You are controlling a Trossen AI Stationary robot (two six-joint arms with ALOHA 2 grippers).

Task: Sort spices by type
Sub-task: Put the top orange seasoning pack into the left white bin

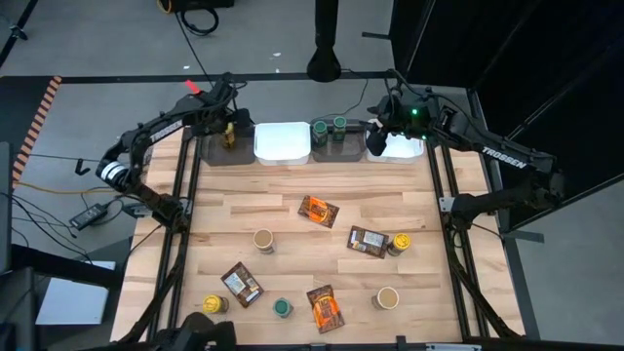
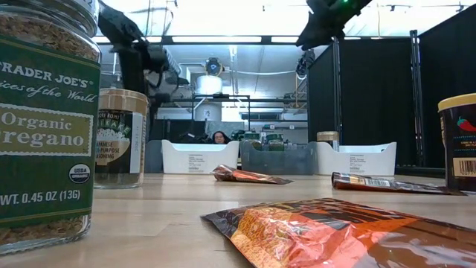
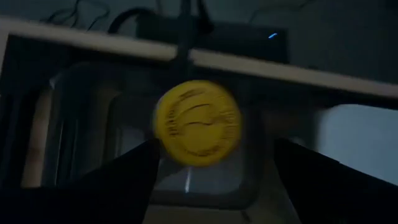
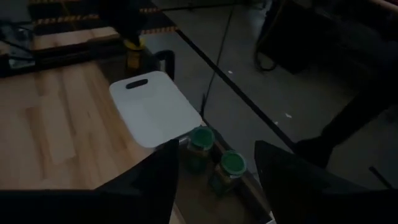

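Observation:
My left gripper [image 3: 211, 180] is open above the dark bin [image 1: 216, 148] at the table's far left. A yellow-lidded jar [image 3: 198, 122] sits between and beyond its spread fingers, lid toward the camera, in that bin [image 1: 229, 134]. My right gripper [image 4: 214, 180] is open and empty at the far right, by the white bin [image 1: 402, 148]. Two green-lidded jars [image 4: 214, 155] stand in the middle dark bin [image 1: 331, 134]. On the table lie several packets [image 1: 318, 210] [image 1: 369, 241] [image 1: 241, 283] and several loose jars with tan [image 1: 263, 239], yellow [image 1: 401, 242] and green [image 1: 282, 308] lids.
A white bin [image 1: 283, 142] stands between the two dark ones along the far edge. In the low view an oregano jar [image 2: 44, 126], a tan-lidded jar [image 2: 119, 138] and an orange packet [image 2: 342, 231] stand close to the near edge. Bare wood lies mid-table.

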